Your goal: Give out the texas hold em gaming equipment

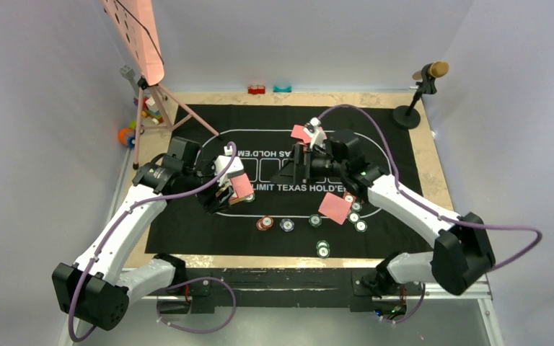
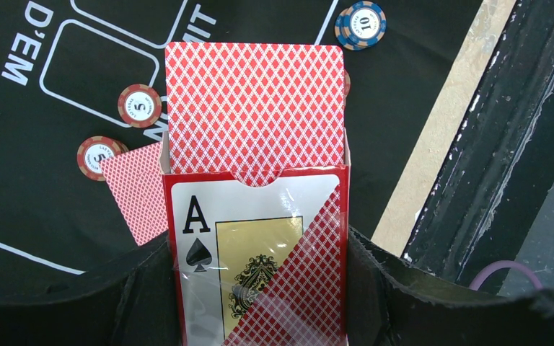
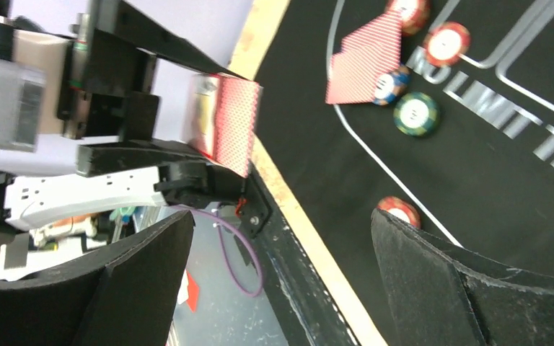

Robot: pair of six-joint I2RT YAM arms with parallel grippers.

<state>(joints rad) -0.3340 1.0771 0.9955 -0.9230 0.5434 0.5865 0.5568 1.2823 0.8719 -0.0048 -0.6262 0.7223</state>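
Note:
My left gripper (image 1: 229, 193) is shut on a red card box (image 2: 256, 267) with an ace of spades on its front, held above the black mat (image 1: 187, 216). Red-backed playing cards (image 2: 256, 108) stick up out of the box's open top. The box also shows in the right wrist view (image 3: 223, 126). My right gripper (image 1: 290, 170) is open and empty over the mat's middle, pointing towards the box. Loose red-backed cards lie on the mat (image 1: 334, 207) (image 1: 301, 132) (image 2: 133, 191). Several chips (image 1: 286, 224) lie along the mat's near side; red chips (image 2: 139, 105) and a blue one (image 2: 361, 25) show beyond the box.
A tripod with a pink board (image 1: 151, 65) stands at the back left, with toy blocks (image 1: 141, 119) by its feet. A microphone stand (image 1: 422, 94) is at the back right. Small red (image 1: 257, 89) and teal (image 1: 282, 89) blocks sit at the far edge.

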